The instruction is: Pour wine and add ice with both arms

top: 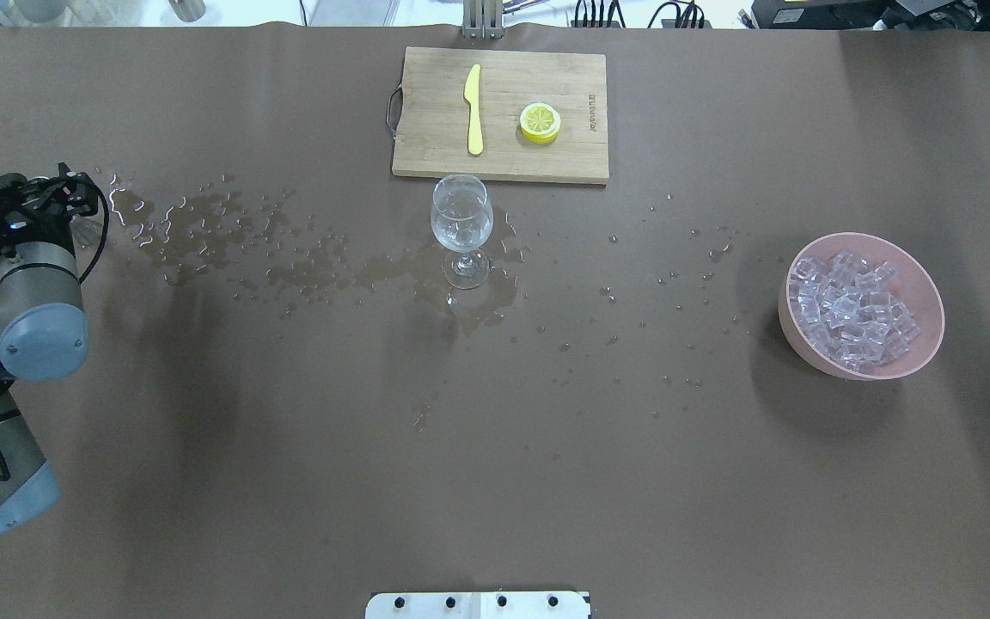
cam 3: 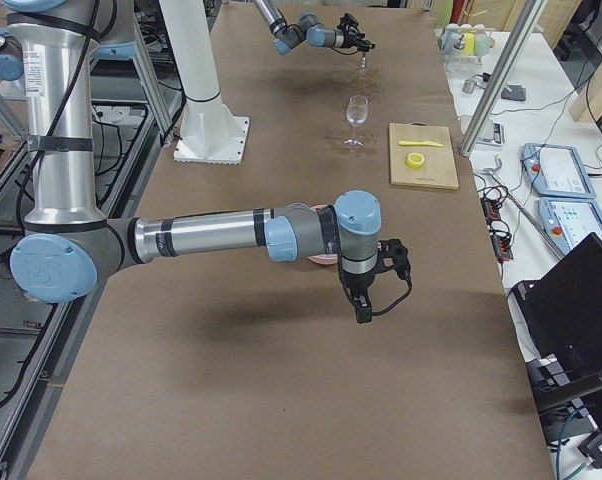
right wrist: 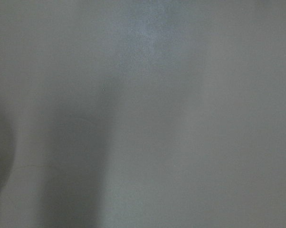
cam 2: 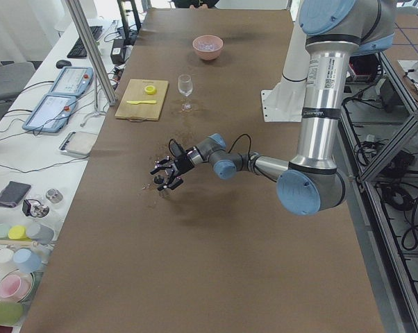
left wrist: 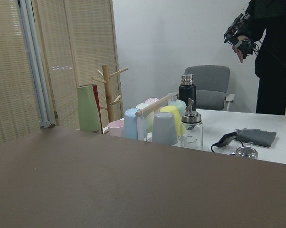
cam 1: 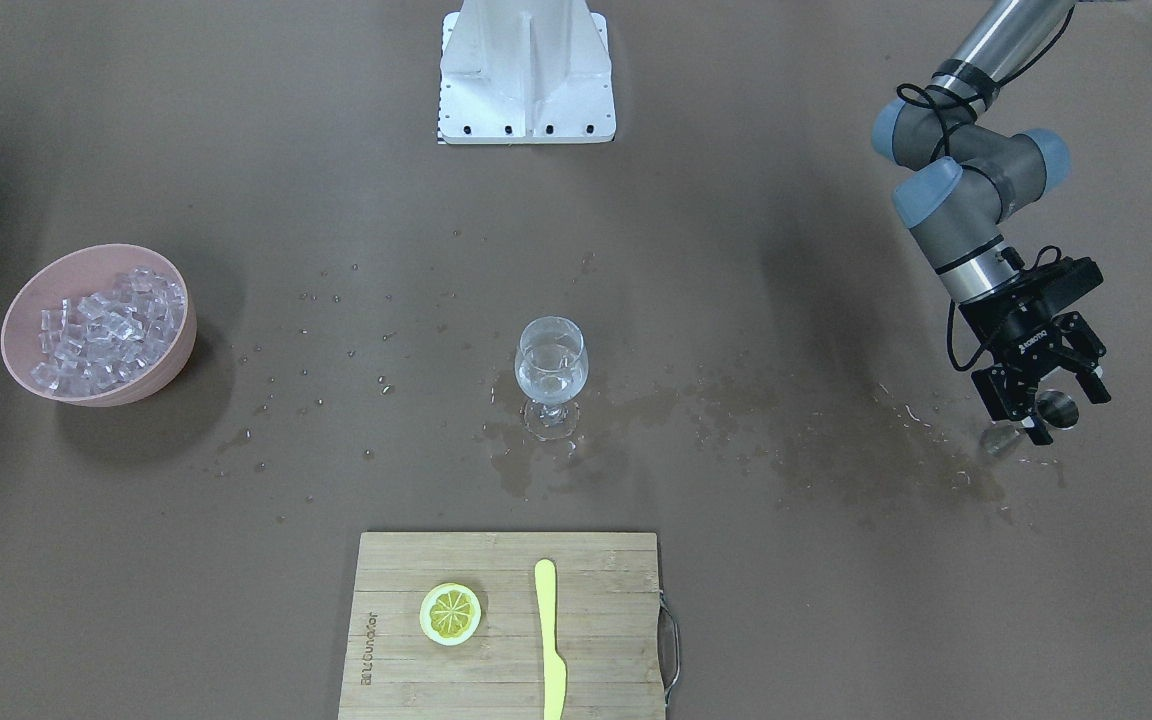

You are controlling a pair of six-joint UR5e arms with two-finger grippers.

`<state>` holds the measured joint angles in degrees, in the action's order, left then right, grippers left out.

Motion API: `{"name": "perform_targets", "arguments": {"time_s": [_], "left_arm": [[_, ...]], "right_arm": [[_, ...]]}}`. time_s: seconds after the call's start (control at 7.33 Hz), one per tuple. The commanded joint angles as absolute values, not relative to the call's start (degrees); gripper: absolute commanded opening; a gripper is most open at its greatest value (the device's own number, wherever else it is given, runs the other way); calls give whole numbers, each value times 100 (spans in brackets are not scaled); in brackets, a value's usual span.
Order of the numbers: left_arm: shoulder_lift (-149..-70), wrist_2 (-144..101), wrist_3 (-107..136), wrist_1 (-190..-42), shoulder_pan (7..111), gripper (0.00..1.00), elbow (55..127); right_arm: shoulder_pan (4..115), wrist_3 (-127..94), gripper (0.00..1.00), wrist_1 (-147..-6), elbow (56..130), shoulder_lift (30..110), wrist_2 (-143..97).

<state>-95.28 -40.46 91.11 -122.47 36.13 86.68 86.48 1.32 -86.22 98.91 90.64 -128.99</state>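
Note:
A clear stemmed glass (cam 1: 551,365) stands mid-table with a little clear wine in its bowl. It also shows in the overhead view (top: 461,225). The ice (cam 1: 106,330) is heaped in a pink bowl (cam 1: 179,350) at the robot's right. My left gripper (cam 1: 1064,414) is low over the table's left end, jaws spread, around a small metal double-ended jigger. My right gripper (cam 3: 365,300) shows only in the exterior right view, pointing down in front of the bowl. It is open. The right wrist view is a grey blur.
A wooden cutting board (cam 1: 606,610) at the far edge holds a yellow knife (cam 1: 551,640) and a lemon slice (cam 1: 451,612). Spilled liquid (cam 1: 836,460) runs from the glass toward the left gripper. The white base block (cam 1: 526,70) stands at the robot's side.

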Motion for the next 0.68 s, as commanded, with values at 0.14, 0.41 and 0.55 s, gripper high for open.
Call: {"name": "perform_targets", "arguments": {"time_s": [0.14, 0.41, 0.55], "left_arm": [[-9527, -4034, 9237, -12261, 3516, 98, 8456], [-9562, -4034, 9246, -12261, 3463, 97, 8385], [-9589, -4034, 9246, -12261, 3454, 97, 8298]], "right_arm": [[8657, 132, 100, -8622, 9896, 9070, -12894], [8648, 132, 100, -8622, 9888, 9079, -12894], [8648, 132, 100, -8622, 9879, 9079, -12894]]}}
